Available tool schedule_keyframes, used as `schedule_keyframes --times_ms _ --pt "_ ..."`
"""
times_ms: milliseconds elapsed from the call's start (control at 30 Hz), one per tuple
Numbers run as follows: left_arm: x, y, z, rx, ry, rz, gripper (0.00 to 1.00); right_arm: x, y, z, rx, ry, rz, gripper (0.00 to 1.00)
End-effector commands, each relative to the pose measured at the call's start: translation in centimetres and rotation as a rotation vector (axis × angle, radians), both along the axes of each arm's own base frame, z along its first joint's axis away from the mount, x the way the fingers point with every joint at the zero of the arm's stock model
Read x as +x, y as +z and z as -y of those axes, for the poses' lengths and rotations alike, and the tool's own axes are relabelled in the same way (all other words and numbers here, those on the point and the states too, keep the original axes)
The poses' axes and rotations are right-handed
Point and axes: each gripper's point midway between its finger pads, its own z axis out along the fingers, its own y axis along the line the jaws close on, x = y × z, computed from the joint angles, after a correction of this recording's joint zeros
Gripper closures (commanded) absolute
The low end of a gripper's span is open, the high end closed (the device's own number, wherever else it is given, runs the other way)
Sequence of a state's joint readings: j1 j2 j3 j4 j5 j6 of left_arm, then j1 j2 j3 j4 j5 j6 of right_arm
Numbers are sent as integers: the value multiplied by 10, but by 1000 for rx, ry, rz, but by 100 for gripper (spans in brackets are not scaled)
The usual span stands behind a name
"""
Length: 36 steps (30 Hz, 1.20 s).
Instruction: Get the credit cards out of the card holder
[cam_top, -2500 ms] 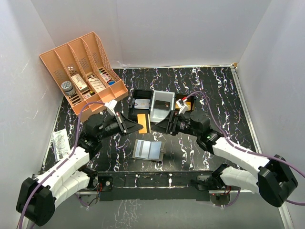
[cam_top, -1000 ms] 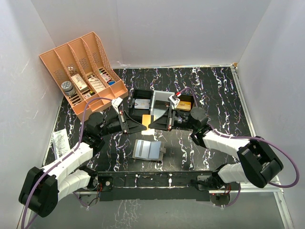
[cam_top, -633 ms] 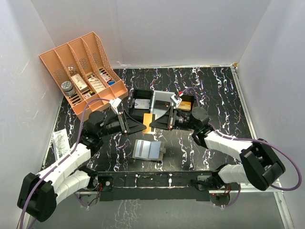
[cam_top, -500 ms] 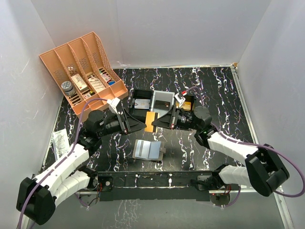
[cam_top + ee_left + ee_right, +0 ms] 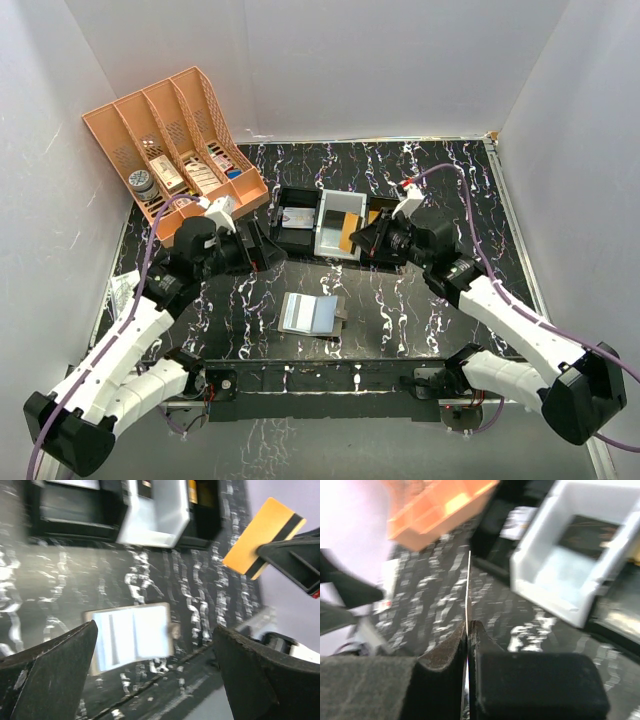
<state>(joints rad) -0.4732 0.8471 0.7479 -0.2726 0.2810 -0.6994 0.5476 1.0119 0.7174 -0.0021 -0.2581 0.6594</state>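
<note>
1. Black marbled table (image 5: 440,190); the card holder (image 5: 312,313) lies open near the arm bases.
2. Right gripper (image 5: 364,238) pinches an orange card (image 5: 346,235) over the tray (image 5: 300,191); left gripper (image 5: 268,250) gapes, empty.
3. Likely next: lower and release the card.

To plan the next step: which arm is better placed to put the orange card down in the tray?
Right, probably. The right gripper is shut on the orange card, close to the tray's white compartment. The left gripper is open and empty.
</note>
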Motion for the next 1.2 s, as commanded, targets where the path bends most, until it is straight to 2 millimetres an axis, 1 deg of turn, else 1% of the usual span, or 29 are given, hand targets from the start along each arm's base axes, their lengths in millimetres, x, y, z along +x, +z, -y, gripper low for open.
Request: schedule_keyframes --times_ms 0,67,133,200,267,400,467,500,567,667,700,767,800,900,1067,1167 --pt "6 -21 -62 402 102 -6 1 41 -32 68 -469 -249 61 100" --pt "10 -22 -74 481 126 0 1 50 -32 84 -581 -287 86 100" --pt "16 -25 -79 519 138 12 1 59 -25 90 -629 -311 136 100" --pt "23 -26 -84 532 181 12 1 68 -18 96 -653 -339 185 100" --pt "30 -33 -85 526 200 18 1 77 -14 103 -664 -368 199 100" --pt "43 -42 -98 536 217 -7 1 95 -14 128 -689 -417 185 100" --pt "45 -41 -103 533 218 -1 1 103 -12 134 -682 -410 194 100" --pt "46 -41 -103 537 212 13 1 106 -11 133 -685 -380 212 100" --pt "44 -45 -107 553 211 41 1 108 -14 122 -727 -269 282 100" --pt "34 -62 -116 588 214 35 1 110 -24 115 -815 -140 351 100" --pt "32 -63 -115 574 216 36 1 111 -28 114 -851 -100 367 100" --pt "31 -56 -106 533 180 68 1 113 -37 110 -913 -15 401 100" --pt "32 -56 -106 535 181 80 1 116 -42 108 -940 16 414 100" --pt "36 -58 -112 566 197 85 1 126 -54 110 -1042 82 443 100" --pt "37 -61 -108 564 172 79 1 149 -57 122 -1199 78 519 100" --pt "37 -62 -106 559 162 86 1 156 -65 117 -1236 132 575 100"
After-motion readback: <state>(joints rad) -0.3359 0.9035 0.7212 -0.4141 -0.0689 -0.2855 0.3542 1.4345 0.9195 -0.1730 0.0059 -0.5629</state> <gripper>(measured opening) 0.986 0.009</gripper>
